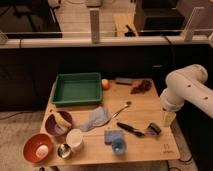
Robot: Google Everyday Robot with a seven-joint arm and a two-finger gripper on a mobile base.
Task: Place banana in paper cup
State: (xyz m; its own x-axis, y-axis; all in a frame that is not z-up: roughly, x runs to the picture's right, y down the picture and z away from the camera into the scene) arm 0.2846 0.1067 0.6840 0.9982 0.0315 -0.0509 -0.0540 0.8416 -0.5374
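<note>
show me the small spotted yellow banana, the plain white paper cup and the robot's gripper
small pale-yellow banana [61, 120], camera view, middle of its curve
plain white paper cup [75, 143], camera view, its front wall
gripper [169, 122], camera view, midway between its fingertips, over the wooden table [150, 144] at its right side

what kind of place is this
Probably a robot test station in an office or lab: a wooden table set with a green tray and bowls, a glass partition behind, the gripper hanging over the table's right edge.

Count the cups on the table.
3: the paper cup front left, a metal cup just left of it, a blue cup front centre. The tool hangs at the right edge of the table. None look hidden.
</note>
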